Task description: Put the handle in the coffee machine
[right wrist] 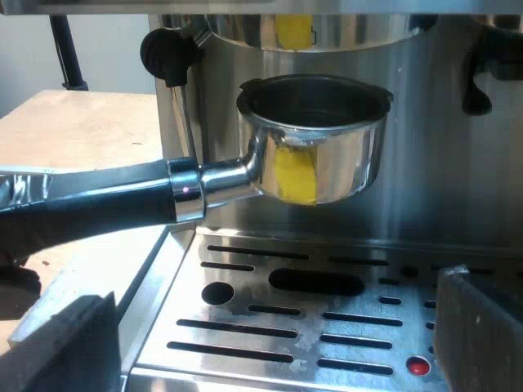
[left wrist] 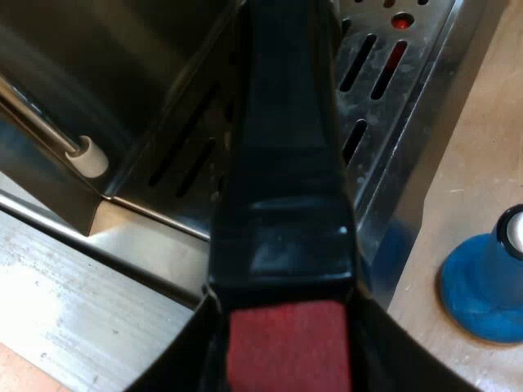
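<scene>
Between the fingers of my left gripper [left wrist: 286, 376] sits the dark handle [left wrist: 286, 163], its red end [left wrist: 288, 347] nearest. The fingers seem clamped on it, though little of them shows. Beyond lies the drip tray [left wrist: 384, 98], and near it a blue tamper [left wrist: 486, 282] stands on the table [left wrist: 482, 163]. My right gripper [right wrist: 274, 343] hangs over the tray, fingers spread wide apart. Farther off, the handle's metal basket [right wrist: 315, 155] sits just under the brew head [right wrist: 319, 24], a gap between them.
</scene>
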